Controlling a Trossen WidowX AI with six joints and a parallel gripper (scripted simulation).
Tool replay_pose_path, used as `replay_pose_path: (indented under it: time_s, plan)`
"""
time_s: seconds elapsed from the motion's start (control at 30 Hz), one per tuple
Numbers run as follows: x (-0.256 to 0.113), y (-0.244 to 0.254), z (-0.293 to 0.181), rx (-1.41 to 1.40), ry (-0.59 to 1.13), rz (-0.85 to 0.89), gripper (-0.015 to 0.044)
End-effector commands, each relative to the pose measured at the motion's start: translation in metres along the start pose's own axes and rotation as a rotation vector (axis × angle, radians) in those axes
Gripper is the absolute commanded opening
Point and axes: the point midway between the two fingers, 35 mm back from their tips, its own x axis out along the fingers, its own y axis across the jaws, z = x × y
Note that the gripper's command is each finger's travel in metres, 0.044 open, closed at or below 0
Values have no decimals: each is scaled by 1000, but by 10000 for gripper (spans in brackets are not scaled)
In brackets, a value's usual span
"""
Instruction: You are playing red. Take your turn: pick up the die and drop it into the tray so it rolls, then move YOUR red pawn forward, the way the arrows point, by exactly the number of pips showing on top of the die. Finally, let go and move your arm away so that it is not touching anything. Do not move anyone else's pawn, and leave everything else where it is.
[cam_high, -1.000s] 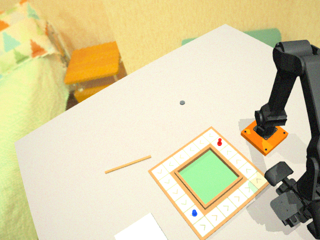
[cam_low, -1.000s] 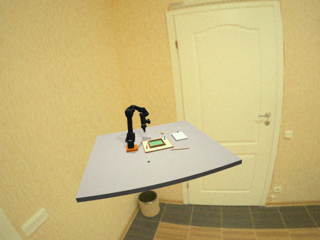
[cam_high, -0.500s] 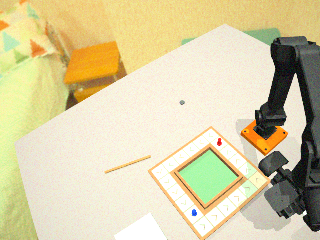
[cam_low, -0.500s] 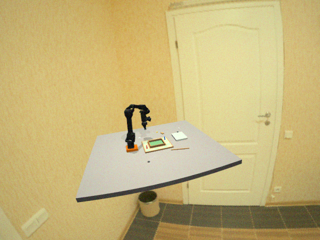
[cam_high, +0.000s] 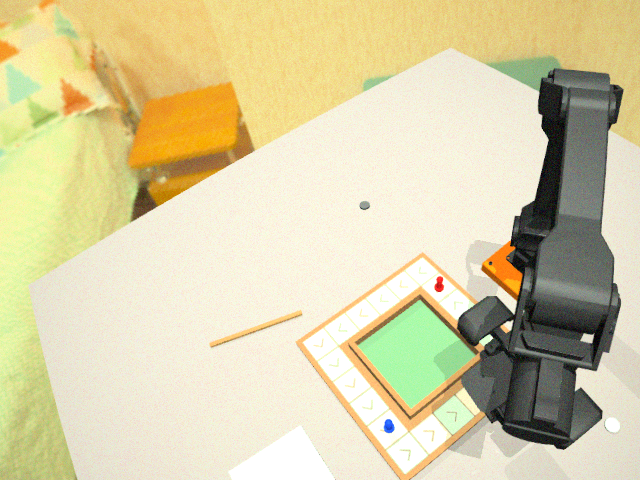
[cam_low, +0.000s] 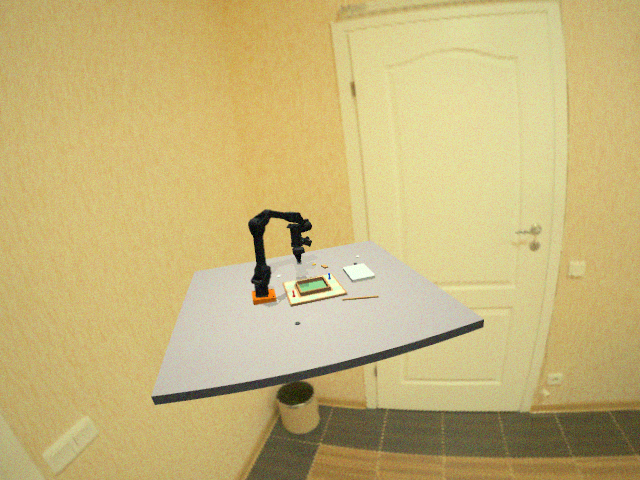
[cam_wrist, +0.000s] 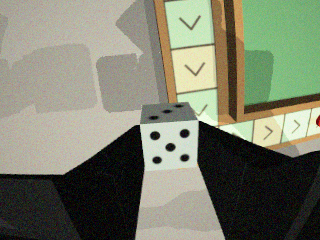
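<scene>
My gripper (cam_low: 298, 260) (cam_wrist: 167, 131) is shut on the white die (cam_wrist: 170, 159) and holds it above the table, just outside the board's edge. In the wrist view five pips show on the die's near face and three on its upper face. The board (cam_high: 351, 383) (cam_low: 310, 298) (cam_wrist: 190, 35) has arrowed squares around a green tray (cam_high: 413, 351) (cam_low: 312, 285) (cam_wrist: 290, 50), which is empty. The red pawn (cam_high: 438, 284) (cam_low: 293, 293) stands upright one square from the board's top corner in the top view. The blue pawn (cam_high: 388, 425) (cam_low: 329, 276) stands near the bottom corner. The arm hides the board's right corner there.
A thin wooden stick (cam_high: 255, 329) (cam_low: 360, 297) and a white flat block (cam_high: 284, 459) (cam_low: 358, 272) lie beside the board. A dark disc (cam_high: 364, 205) (cam_low: 297, 323) and a white disc (cam_high: 612, 425) lie farther off. The arm's orange base (cam_high: 501, 268) (cam_low: 264, 296) is near the board.
</scene>
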Motion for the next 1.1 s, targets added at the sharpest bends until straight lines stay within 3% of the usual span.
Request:
replay_pose_path:
  time_s: [0.0, 1.07]
  plan:
    - [1, -14, 8, -9, -4, 10, 0]
    - [25, -148, 45, -80, -20, 13, 0]
